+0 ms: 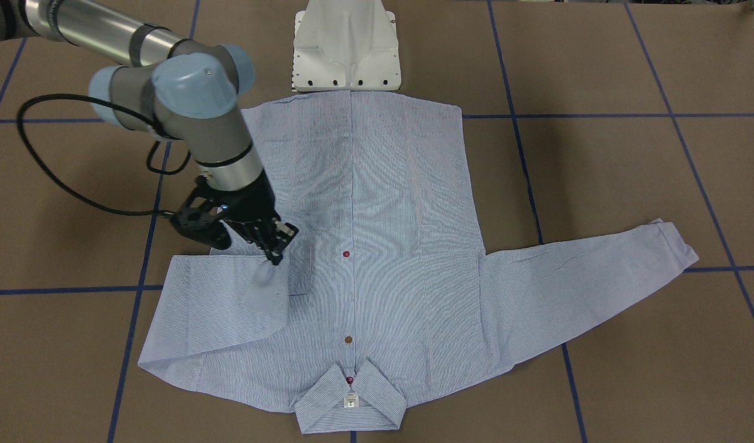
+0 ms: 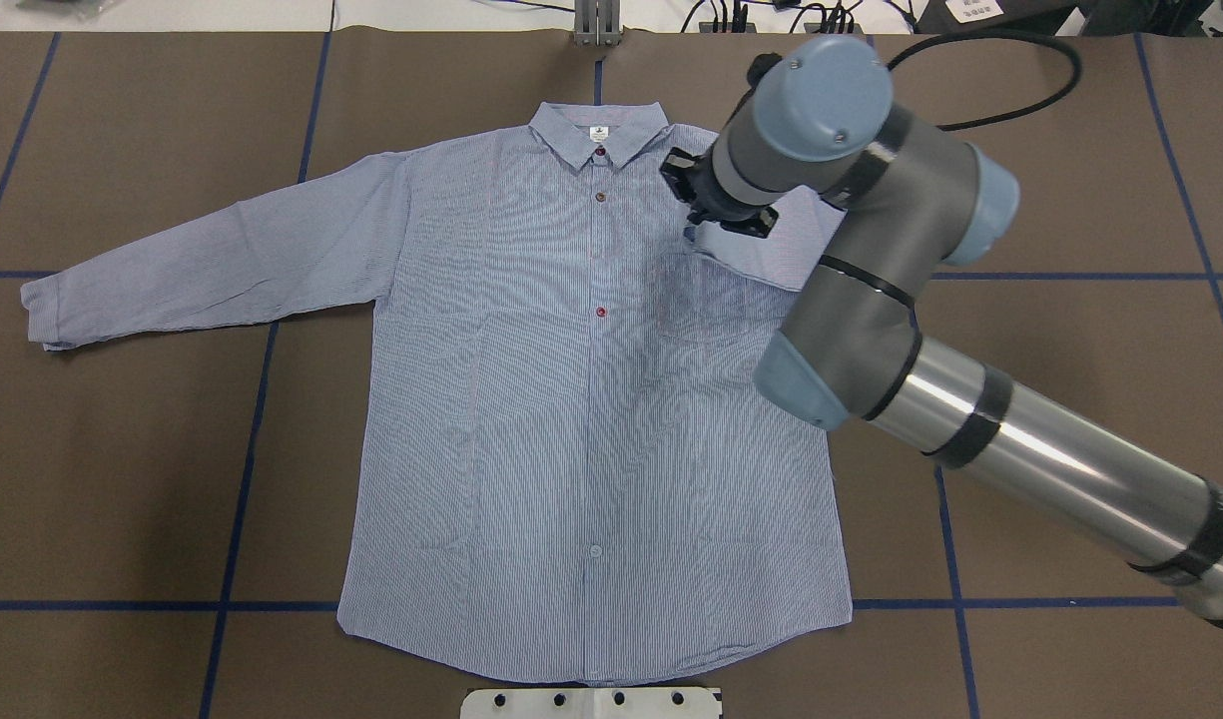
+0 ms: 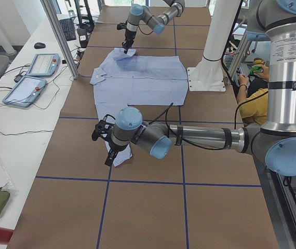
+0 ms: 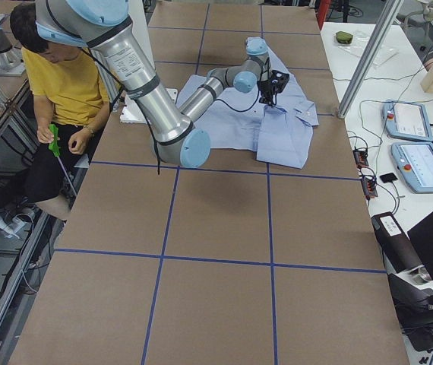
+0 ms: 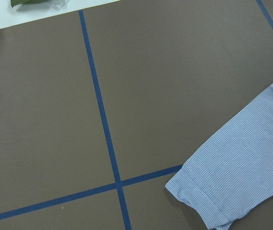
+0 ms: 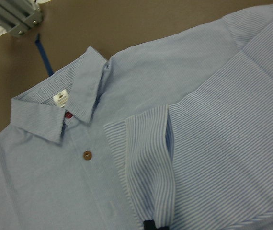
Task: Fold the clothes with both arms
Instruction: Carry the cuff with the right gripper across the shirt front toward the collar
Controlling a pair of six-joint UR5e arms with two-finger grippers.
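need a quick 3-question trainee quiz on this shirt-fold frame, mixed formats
1. True or false: the outstretched sleeve lies flat and unfolded.
2. Which arm pinches the cuff in its jaws over the shirt's chest? A) left arm B) right arm C) neither
3. Fill in: the collar is at the end of the shirt ___ from the base.
Key: 1 true; 2 B; 3 farthest.

Bright, even overhead light; soft shadows, sharp focus.

brown tabletop (image 1: 598,184), blue tape grid (image 1: 598,115)
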